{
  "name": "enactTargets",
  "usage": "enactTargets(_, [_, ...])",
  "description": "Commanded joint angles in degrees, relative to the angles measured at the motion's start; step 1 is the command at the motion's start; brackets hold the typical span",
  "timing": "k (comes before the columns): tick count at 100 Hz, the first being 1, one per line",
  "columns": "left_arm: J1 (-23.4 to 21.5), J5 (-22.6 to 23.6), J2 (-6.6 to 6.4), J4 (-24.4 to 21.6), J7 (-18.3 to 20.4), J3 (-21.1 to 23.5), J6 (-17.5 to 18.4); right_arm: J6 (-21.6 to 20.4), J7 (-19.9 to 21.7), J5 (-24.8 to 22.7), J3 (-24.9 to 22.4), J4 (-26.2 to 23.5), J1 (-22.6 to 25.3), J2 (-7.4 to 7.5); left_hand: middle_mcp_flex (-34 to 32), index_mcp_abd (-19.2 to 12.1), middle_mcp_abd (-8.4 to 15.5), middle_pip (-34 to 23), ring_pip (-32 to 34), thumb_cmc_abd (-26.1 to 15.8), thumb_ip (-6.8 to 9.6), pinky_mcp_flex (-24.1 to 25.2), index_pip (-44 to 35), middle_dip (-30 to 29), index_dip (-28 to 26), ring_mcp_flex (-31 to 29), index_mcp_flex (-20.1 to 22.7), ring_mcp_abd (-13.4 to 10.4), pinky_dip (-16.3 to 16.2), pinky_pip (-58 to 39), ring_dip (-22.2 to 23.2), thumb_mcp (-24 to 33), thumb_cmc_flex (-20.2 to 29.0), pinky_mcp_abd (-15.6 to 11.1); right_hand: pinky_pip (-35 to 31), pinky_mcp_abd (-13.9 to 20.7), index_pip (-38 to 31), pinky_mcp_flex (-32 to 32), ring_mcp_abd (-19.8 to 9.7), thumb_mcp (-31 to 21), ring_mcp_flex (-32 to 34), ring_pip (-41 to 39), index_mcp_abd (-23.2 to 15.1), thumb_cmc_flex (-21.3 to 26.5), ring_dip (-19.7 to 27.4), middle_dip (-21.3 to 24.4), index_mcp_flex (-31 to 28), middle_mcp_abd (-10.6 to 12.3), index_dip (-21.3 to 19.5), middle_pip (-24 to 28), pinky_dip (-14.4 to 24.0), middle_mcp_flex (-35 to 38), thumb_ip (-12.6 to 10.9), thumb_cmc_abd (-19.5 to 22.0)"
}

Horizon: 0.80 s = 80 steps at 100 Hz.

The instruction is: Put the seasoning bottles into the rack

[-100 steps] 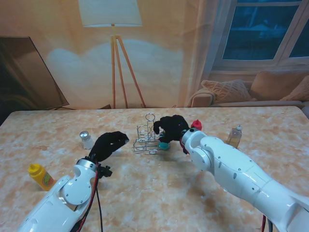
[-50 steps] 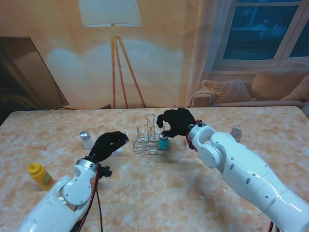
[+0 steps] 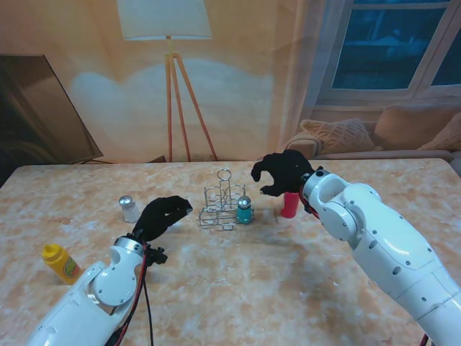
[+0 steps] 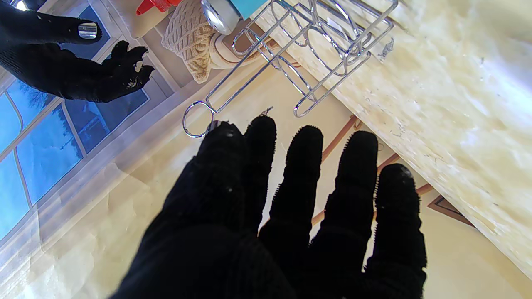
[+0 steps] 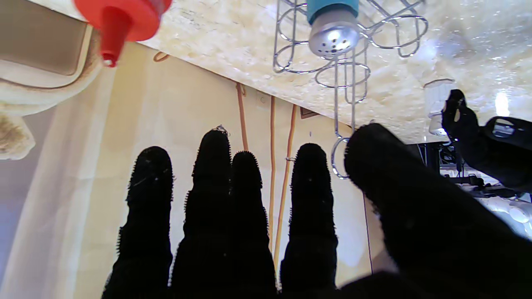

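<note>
Two black-gloved robot hands are raised over the marbled desk point(image 3: 238, 288), neither holding anything. The right robot hand point(image 3: 282, 171) hangs above the desk just right of the chrome wire rack point(image 3: 220, 202), fingers point(image 5: 149, 199) spread and loosely curled, held roughly level, its white forearm angling in from the right. The left robot hand point(image 3: 163, 215) hovers left of the rack, fingers point(image 4: 307, 166) extended side by side towards it. One teal seasoning bottle with a silver cap point(image 3: 244, 210) stands in the rack's right-hand ring. A red squeeze bottle point(image 3: 289, 204) stands right of the rack, under the right robot hand. A clear silver-capped shaker point(image 3: 129, 208) and a yellow squeeze bottle point(image 3: 61, 262) stand well left of the rack.
</note>
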<state>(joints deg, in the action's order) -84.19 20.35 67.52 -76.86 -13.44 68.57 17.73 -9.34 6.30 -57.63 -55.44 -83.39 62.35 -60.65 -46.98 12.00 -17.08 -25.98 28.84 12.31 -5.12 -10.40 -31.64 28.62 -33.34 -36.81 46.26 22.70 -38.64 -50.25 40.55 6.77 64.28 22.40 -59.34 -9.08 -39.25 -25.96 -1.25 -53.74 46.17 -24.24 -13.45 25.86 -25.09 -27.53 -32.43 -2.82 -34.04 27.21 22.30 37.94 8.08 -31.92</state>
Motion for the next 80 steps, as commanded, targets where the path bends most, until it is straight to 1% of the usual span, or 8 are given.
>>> enactTargets(1, [-0.2, 0.1, 0.13, -0.1, 0.6, 0.1, 0.1, -0.2, 0.8, -0.7, -0.8, -0.3, 0.7, 0.54, -0.1, -0.2, 0.2, -0.1, -0.9, -0.5, 0.50, 0.4, 0.1, 0.3, 0.0, 0.1, -1.2, 0.2, -1.1, 0.2, 1.3, -1.1, 2.0, 0.4, 0.8, -1.0, 1.9, 1.4, 1.3, 0.2, -1.7, 2.0, 1.0, -1.9, 1.7, 1.7, 1.7, -1.5, -0.8, -1.3, -0.7, -2.2, -1.3, 0.7])
enactTargets(22, [-0.2, 0.1, 0.11, -0.1, 0.7, 0.1, 0.1, -0.5, 3.9, -2.5, -3.5, -1.4, 1.9, 1.22, -0.1, -0.2, 0.2, 0.0, -1.0, -0.5, 0.48, 0.4, 0.1, 0.3, 0.0, 0.2, -1.3, 0.3, -1.1, 0.2, 1.3, -1.1, 2.0, 0.4, 3.6, -1.0, 7.3, 4.2, 3.6, 0.4, -5.3, 7.3, 1.9, -3.3, 4.8, 4.7, 5.0, -2.7, 0.8, -5.2, -2.5, -4.6, -1.2, 0.0])
enactTargets(38, [-0.1, 0.0, 0.12, 0.0, 0.8, 0.0, 0.0, -1.1, 5.7, -3.4, -4.5, -1.2, 2.2, 1.65, -0.1, -0.2, 0.2, 0.0, -1.0, -0.5, 0.47, 0.4, 0.1, 0.3, 0.0, 0.1, -1.3, 0.2, -1.1, 0.2, 1.3, -1.0, 2.0, 0.4, 5.3, -1.1, 11.0, 6.0, 5.5, -0.4, -7.4, 11.0, 2.8, -4.9, 8.0, 7.2, 8.0, -3.6, 2.9, -8.0, -4.8, -6.2, -1.0, -1.4])
enactTargets(50, [0.0, 0.0, 0.11, 0.0, 0.8, 0.0, 0.0, -1.5, 6.2, -3.9, -4.8, -0.6, 2.3, 1.84, -0.1, -0.1, 0.2, 0.0, -1.0, -0.4, 0.47, 0.4, 0.1, 0.3, 0.0, 0.1, -1.2, 0.2, -1.1, 0.2, 1.3, -1.0, 2.0, 0.4, 5.6, -1.4, 12.0, 6.8, 6.5, -1.0, -7.9, 11.5, 3.2, -5.8, 8.5, 7.8, 9.6, -4.1, 3.5, -8.6, -5.5, -6.8, -0.9, -2.7])
enactTargets(61, [0.0, 0.0, 0.12, 0.0, 0.8, 0.0, 0.0, -1.9, 6.7, -4.4, -4.7, 0.0, 2.1, 2.02, -0.1, -0.1, 0.2, 0.0, -0.9, -0.4, 0.47, 0.4, 0.1, 0.3, 0.0, 0.1, -1.3, 0.3, -1.1, 0.2, 1.3, -1.0, 2.0, 0.4, 5.3, -1.8, 12.5, 6.8, 7.3, -1.7, -7.9, 11.4, 3.5, -6.5, 8.6, 8.0, 10.4, -4.1, 3.9, -8.7, -5.9, -7.2, -0.7, -3.5])
enactTargets(80, [0.0, 0.0, 0.10, 0.1, 0.9, -0.1, -0.1, -1.6, 7.5, -4.3, -4.0, 1.3, 1.4, 2.16, -0.1, -0.2, 0.2, 0.0, -0.9, -0.3, 0.46, 0.4, 0.1, 0.3, 0.0, 0.1, -1.2, 0.2, -1.1, 0.2, 1.3, -1.0, 1.9, 0.5, 4.9, -2.0, 13.0, 6.6, 7.6, -2.4, -7.3, 11.3, 4.0, -6.7, 8.5, 8.0, 11.2, -4.3, 4.3, -8.5, -6.4, -7.7, -0.5, -4.0])
